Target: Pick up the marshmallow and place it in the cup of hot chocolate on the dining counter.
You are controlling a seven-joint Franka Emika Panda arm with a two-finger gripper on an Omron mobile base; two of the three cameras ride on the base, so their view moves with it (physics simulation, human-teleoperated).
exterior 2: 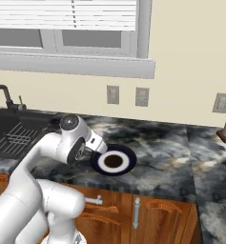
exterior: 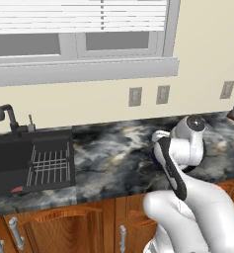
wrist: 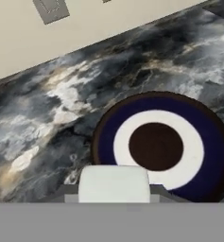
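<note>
Pinched between the nearly closed jaws of the gripper (wrist: 114, 189), the marshmallow (wrist: 114, 183) hangs over the near rim of the plate (wrist: 210, 142), the mug and dining counter lying somewhere beyond these views.

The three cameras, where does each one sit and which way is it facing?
Left base view: behind the arm's left, facing worktop, sink and window; arm lower right.
Right base view: behind its right, facing the same worktop and the plate; arm lower left.
Hand view: on the hand, looking down at plate; marshmallow in the shut pincer.
Both base views share sink and outlets.
</note>
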